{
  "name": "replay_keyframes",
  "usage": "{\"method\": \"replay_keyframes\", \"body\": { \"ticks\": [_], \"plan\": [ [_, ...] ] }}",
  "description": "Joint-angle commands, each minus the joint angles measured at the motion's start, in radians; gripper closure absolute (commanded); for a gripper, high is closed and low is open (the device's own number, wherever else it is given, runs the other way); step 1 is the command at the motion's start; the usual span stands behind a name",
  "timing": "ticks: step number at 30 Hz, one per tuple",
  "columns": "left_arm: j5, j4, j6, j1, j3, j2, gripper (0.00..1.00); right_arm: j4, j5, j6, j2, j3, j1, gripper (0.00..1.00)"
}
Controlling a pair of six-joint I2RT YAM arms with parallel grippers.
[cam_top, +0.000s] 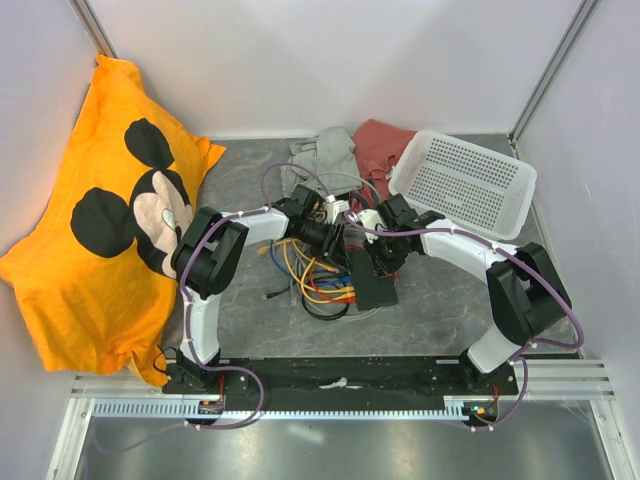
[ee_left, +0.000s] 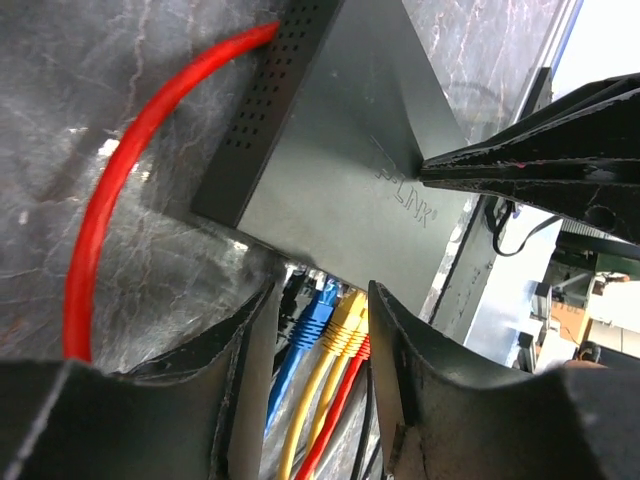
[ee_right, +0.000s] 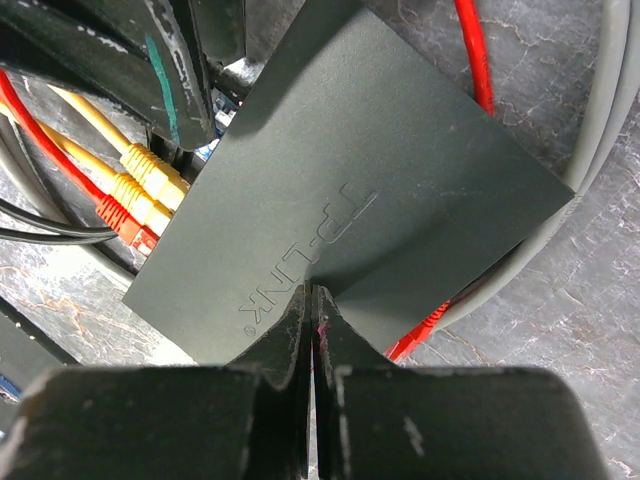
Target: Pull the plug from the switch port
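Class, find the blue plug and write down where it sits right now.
In the left wrist view the blue plug sits at the black switch's near edge, between the left gripper's open fingers, beside a yellow plug.

The box [cam_top: 378,288] lies flat near the middle of the counter [cam_top: 440,300], with plugs [ee_left: 335,330] in its left edge and a heap of cables [cam_top: 305,275] left of them. The jaws of the left gripper [ee_left: 320,300] stand either side of the plugs, seemingly touching none; those of the right gripper [ee_right: 312,300] meet on the box's top. A basket [cam_top: 465,180] fills the far right corner, cloths [cam_top: 350,150] lie beside it at the far edge, and a pillow [cam_top: 90,230] lies along the left edge.
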Motion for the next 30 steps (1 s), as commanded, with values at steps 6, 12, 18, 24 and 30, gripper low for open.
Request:
{"method": "replay_keyframes", "body": {
  "ticks": [6,12,18,24,30],
  "plan": [
    [-0.028,-0.032,0.024,-0.003,0.026,0.039,0.52,-0.004,0.094,-0.019,0.031,-0.033,-0.004,1.0],
    [-0.013,-0.013,0.021,-0.003,0.026,0.069,0.55,-0.003,0.1,-0.022,0.022,-0.036,-0.002,1.0],
    [-0.001,-0.027,0.081,-0.008,0.012,0.088,0.57,0.001,0.103,-0.022,0.015,-0.038,-0.004,1.0],
    [0.058,-0.029,0.104,-0.009,0.01,0.108,0.57,0.001,0.106,-0.022,0.018,-0.038,-0.004,1.0],
    [0.082,-0.03,0.124,-0.011,0.018,0.135,0.58,-0.001,0.106,-0.02,0.016,-0.038,-0.002,1.0]
  ]
}}
